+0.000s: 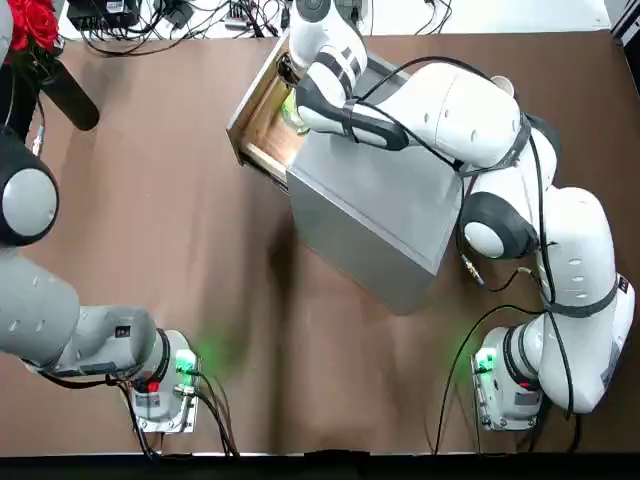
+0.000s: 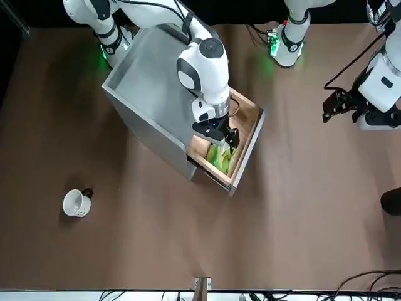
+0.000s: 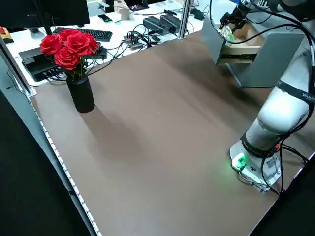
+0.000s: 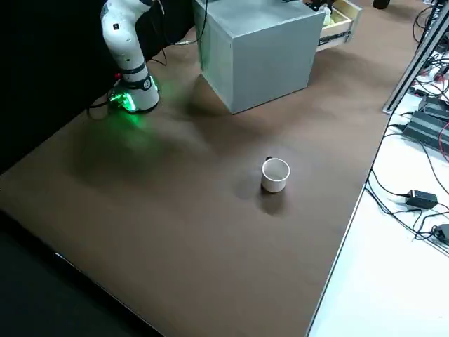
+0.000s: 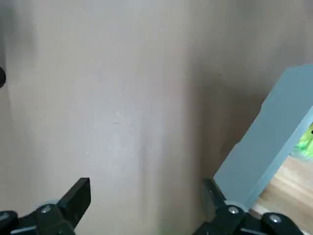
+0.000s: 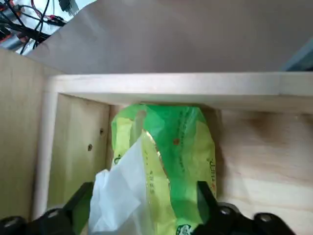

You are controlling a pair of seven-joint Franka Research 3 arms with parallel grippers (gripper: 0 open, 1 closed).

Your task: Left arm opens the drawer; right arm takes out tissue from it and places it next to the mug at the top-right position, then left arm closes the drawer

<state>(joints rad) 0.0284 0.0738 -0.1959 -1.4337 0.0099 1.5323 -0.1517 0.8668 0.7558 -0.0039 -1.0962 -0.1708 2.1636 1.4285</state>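
The drawer (image 2: 249,133) stands pulled out of the grey cabinet (image 2: 150,88). Inside lies the green and yellow tissue (image 6: 171,147), against the drawer's wooden wall (image 6: 171,83). My right gripper (image 6: 142,210) is lowered into the drawer (image 1: 258,115), open, with one finger on each side of the tissue (image 2: 219,159). The white mug (image 2: 76,202) sits upright on the brown table, well away from the cabinet (image 4: 256,45); the right side view also shows the mug (image 4: 275,174). My left gripper (image 5: 146,205) hangs open over bare table, off to the drawer's side, holding nothing.
A black vase of red roses (image 3: 74,64) stands near the table's far left corner. Cables, a keyboard and boxes lie on the white bench beyond the table's far edge. Both arm bases glow green at the near edge.
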